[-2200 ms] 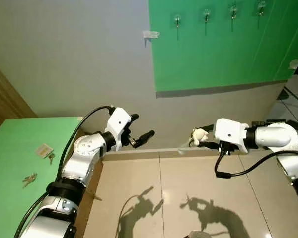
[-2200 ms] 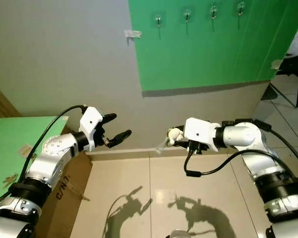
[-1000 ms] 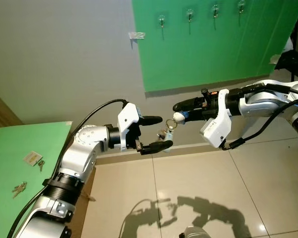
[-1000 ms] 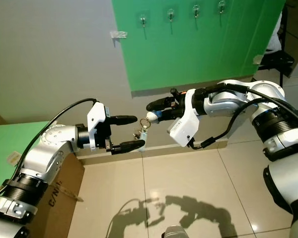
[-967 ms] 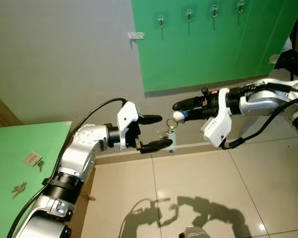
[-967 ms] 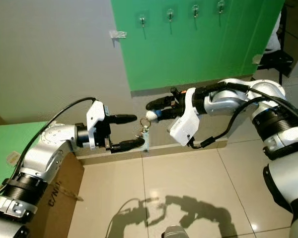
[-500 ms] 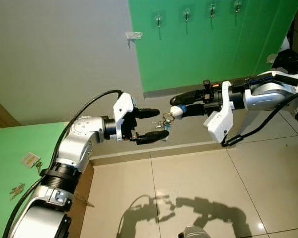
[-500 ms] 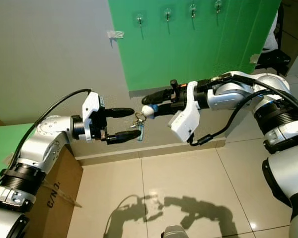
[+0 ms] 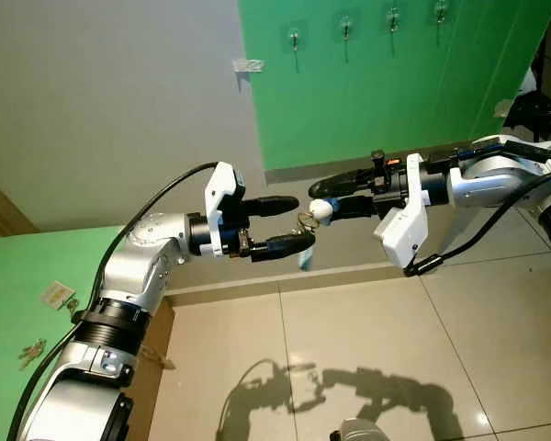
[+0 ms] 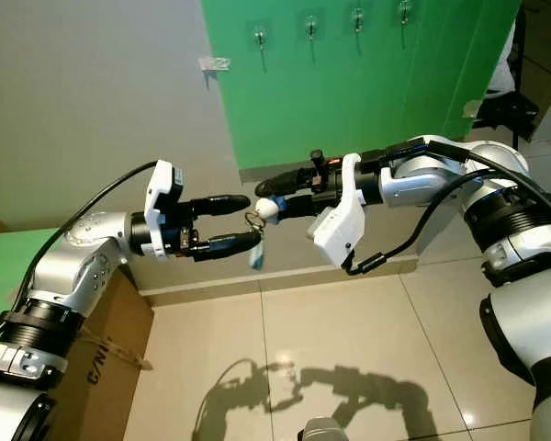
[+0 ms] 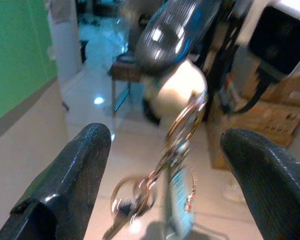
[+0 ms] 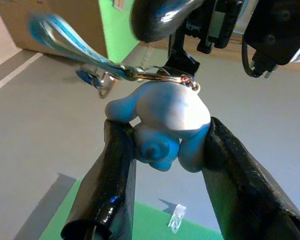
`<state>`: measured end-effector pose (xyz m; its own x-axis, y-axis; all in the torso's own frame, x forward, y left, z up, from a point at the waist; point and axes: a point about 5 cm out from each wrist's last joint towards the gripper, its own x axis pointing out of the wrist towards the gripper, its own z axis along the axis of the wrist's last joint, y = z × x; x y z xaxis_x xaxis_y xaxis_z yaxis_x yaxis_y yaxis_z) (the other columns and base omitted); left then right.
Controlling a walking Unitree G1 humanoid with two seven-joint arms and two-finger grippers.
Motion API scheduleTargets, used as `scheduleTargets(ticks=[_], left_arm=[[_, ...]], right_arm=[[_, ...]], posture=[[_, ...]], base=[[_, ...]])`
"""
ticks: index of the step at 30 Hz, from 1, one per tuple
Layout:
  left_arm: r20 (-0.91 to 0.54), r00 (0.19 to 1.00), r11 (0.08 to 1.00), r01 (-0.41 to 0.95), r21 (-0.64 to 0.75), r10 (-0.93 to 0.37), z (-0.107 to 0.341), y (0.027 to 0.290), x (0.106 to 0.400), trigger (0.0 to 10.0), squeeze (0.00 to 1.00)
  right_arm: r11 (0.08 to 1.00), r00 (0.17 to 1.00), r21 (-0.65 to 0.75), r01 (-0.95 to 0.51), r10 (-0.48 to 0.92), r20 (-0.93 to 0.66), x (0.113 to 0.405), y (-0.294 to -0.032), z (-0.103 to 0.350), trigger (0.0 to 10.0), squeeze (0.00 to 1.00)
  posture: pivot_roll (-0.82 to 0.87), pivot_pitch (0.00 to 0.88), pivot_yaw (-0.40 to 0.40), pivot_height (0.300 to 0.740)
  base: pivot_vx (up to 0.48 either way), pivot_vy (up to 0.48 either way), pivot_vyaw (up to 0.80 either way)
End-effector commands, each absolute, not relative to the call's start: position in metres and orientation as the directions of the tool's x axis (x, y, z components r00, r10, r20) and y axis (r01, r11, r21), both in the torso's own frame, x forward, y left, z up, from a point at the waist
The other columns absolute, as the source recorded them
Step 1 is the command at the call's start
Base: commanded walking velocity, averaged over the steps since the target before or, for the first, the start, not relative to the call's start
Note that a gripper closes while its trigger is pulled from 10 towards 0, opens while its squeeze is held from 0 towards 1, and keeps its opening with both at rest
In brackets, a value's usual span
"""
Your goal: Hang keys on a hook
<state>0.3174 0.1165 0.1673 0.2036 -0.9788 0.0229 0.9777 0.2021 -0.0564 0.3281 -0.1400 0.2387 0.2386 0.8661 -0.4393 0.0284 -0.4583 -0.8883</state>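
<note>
My right gripper (image 9: 320,204) is shut on a small white figurine (image 9: 321,209) with a blue patch (image 12: 165,120). A key ring (image 9: 305,220) with keys (image 11: 132,200) and a blue tag (image 9: 303,260) hangs from the figurine. My left gripper (image 9: 303,220) is open, one finger above the ring and one below; I cannot tell whether they touch it. In the left wrist view the ring (image 11: 185,120) hangs between the two fingers (image 11: 85,165). Several hooks (image 9: 295,39) sit high on the green wall panel (image 9: 367,101), well above both grippers.
A green table (image 9: 18,276) at the left carries another set of keys (image 9: 29,353) and a tagged key (image 9: 57,295). A cardboard box (image 10: 101,354) stands under it. A small piece of whitish tape holds the green panel to the grey wall. Below is tiled floor (image 9: 395,349).
My left gripper has reached further forward, so its fingers now bracket the key ring. The blue tag has swung down to hang below the ring. The right gripper has risen and turned.
</note>
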Motion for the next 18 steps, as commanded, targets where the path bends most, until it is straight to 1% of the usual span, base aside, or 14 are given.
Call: scheduleTargets(ticks=[1, 10, 18], left_arm=[[0.049, 0.193, 0.192, 0.981, -0.024, -0.98, 0.182, 0.1186, 0.3198, 10.0, 0.0], [0.041, 0.177, 0.176, 0.984, -0.028, -0.983, 0.1828, 0.1201, 0.3193, 10.0, 0.0], [0.018, 0.172, 0.172, 0.984, -0.043, -0.985, 0.1776, 0.1257, 0.3193, 10.0, 0.0]], right_arm=[[-0.453, 0.215, -0.891, 0.03, 0.874, -0.436, 0.3261, -0.1367, 0.2376, 0.0, 0.0], [-0.437, 0.199, -0.899, 0.031, 0.884, -0.423, 0.3255, -0.1321, 0.2394, 0.0, 0.0], [-0.38, 0.19, -0.925, 0.019, 0.909, -0.37, 0.3254, -0.1303, 0.2464, 0.0, 0.0]], posture=[[-0.3, 0.0, 0.139, 0.74], [-0.3, 0.0, 0.136, 0.74], [-0.3, 0.0, 0.139, 0.74]], base=[[0.0, 0.0, 0.0], [0.0, 0.0, 0.0], [0.0, 0.0, 0.0]])
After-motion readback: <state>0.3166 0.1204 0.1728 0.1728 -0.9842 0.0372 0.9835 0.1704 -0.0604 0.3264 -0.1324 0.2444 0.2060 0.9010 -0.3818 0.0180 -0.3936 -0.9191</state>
